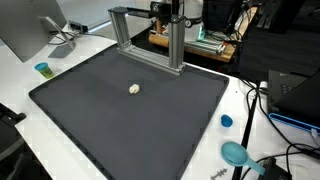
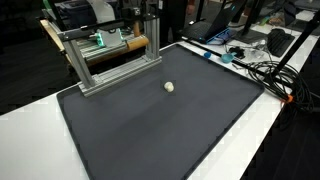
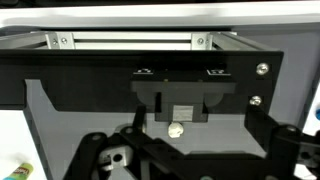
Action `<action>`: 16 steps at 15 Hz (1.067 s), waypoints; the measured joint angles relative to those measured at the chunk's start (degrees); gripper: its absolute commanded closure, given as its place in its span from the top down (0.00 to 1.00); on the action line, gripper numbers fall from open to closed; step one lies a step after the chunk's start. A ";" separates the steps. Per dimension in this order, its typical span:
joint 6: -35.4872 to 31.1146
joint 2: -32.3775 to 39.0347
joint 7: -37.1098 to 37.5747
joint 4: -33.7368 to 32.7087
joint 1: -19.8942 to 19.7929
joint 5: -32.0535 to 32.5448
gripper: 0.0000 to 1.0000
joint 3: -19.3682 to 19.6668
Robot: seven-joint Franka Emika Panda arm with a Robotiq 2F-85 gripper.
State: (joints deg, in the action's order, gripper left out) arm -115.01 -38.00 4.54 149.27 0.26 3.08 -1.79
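A small whitish lump [image 1: 134, 89] [image 2: 169, 87] lies alone near the middle of a dark mat [image 1: 100, 115] [image 2: 140, 135]. An aluminium frame [image 1: 150, 38] [image 2: 110, 60] stands on the mat's far edge. My gripper is out of shot in both exterior views. In the wrist view my gripper [image 3: 197, 125] is open, with its dark fingers [image 3: 262, 128] wide apart and nothing between them. The lump [image 3: 176, 129] shows on the mat beyond, in line with the gap. The frame's bar [image 3: 130, 41] runs across the top of that view.
A yellow-green tub [image 1: 42, 69] and a monitor [image 1: 25, 30] stand on the white table beside the mat. A blue cap [image 1: 226, 121], a teal round piece [image 1: 235, 153] and tangled cables [image 2: 262, 68] lie past the opposite edge. Equipment crowds the space behind the frame.
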 measured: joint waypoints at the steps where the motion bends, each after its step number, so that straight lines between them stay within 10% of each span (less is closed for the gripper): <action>1: -0.73 -0.20 0.19 0.55 -0.03 -0.06 1.00 0.05; 16: -1.85 -0.52 0.42 1.30 -0.05 -0.35 1.00 0.09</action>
State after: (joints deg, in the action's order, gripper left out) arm -116.86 -38.52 4.96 150.57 0.21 2.74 -1.70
